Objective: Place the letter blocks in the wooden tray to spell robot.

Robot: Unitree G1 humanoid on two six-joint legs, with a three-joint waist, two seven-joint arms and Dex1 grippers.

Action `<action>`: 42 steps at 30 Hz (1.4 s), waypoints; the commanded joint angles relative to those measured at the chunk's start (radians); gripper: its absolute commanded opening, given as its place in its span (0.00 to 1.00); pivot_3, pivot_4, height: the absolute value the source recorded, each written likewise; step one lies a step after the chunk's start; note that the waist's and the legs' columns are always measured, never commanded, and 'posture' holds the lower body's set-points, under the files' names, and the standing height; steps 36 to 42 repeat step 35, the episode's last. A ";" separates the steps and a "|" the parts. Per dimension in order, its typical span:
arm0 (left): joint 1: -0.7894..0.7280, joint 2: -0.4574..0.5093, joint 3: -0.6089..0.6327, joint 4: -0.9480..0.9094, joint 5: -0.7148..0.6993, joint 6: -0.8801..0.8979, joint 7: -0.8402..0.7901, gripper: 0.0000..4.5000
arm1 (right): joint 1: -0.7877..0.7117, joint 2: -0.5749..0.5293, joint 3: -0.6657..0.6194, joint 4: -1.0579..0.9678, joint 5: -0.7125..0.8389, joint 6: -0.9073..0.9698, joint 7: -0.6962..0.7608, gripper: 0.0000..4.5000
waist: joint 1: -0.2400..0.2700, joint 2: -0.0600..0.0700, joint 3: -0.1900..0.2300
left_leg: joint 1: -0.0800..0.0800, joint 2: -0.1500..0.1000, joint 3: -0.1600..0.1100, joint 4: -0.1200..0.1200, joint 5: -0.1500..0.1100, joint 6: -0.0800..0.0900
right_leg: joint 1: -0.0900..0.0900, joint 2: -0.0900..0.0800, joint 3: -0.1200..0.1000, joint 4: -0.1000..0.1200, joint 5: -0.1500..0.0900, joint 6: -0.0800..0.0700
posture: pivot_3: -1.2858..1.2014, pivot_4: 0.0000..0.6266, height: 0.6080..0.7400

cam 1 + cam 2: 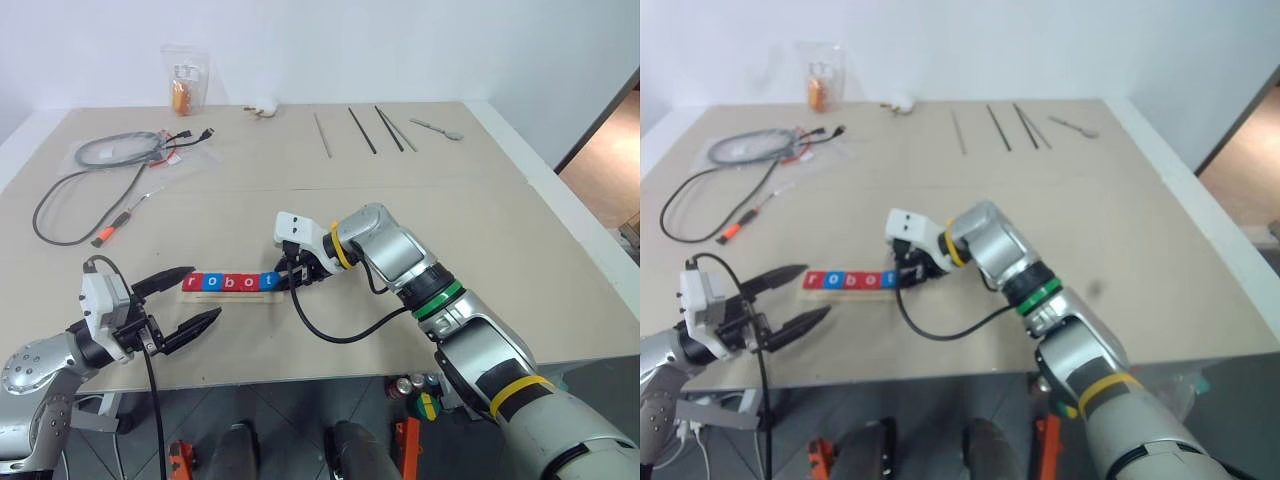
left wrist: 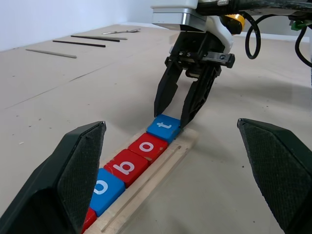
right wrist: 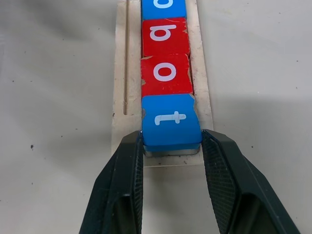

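Pale-wood narrow tray (image 1: 235, 296) lies on the beige surface (image 1: 420, 200), near edge, left of centre. Five flat square letter blocks (image 1: 232, 283) sit in it in a touching row, left to right: red r (image 1: 193, 283), blue o (image 1: 212, 283), red b (image 1: 231, 283), red o (image 1: 249, 283), blue t (image 1: 267, 282). Reads "robot". Along the tray a thin groove (image 3: 126, 58) runs beside the row, bare.

Right gripper (image 3: 171, 144), black two-finger type, is angled down at the tray's right end. Its jaws straddle the blue t block, fingertips (image 2: 165, 95) against the block's two side edges, opening. The block rests flat in the tray, touching the red o.

Left gripper (image 1: 195, 297) hangs just left of the tray's left end, roughly level, pointing right along the row. Jaws spread wide, released, holding nothing, not touching tray or blocks.

Rest of surface: black coiled cable (image 1: 95, 170) far left, orange-handled tool (image 1: 118, 222) beside it, clear bag with orange contents (image 1: 183, 82) at far edge, several thin dark rods (image 1: 362, 130) and a metal spoon (image 1: 437, 127) far right.
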 commanded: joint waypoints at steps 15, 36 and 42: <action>-0.005 0.001 0.048 -0.020 -0.077 0.060 0.025 1.00 | -0.146 -0.061 -0.157 0.080 0.113 -0.023 0.133 0.99 | 0.000 0.000 0.000 | -0.002 0.000 0.002 0.000 0.000 0.000 | -0.003 0.000 0.002 0.000 0.001 0.000 | 0.52 0.24 1.00; 0.192 0.085 0.278 -0.132 -0.150 0.381 0.277 1.00 | 0.302 -0.366 -0.444 -0.376 0.314 0.164 -0.012 0.99 | -0.001 -0.001 0.000 | -0.001 0.000 0.005 0.000 -0.001 -0.002 | -0.004 -0.001 0.005 0.000 0.000 0.000 | 0.52 0.24 1.00; 0.192 0.085 0.278 -0.132 -0.150 0.381 0.277 1.00 | 0.302 -0.366 -0.444 -0.376 0.314 0.164 -0.012 0.99 | -0.001 -0.001 0.000 | -0.001 0.000 0.005 0.000 -0.001 -0.002 | -0.004 -0.001 0.005 0.000 0.000 0.000 | 0.52 0.24 1.00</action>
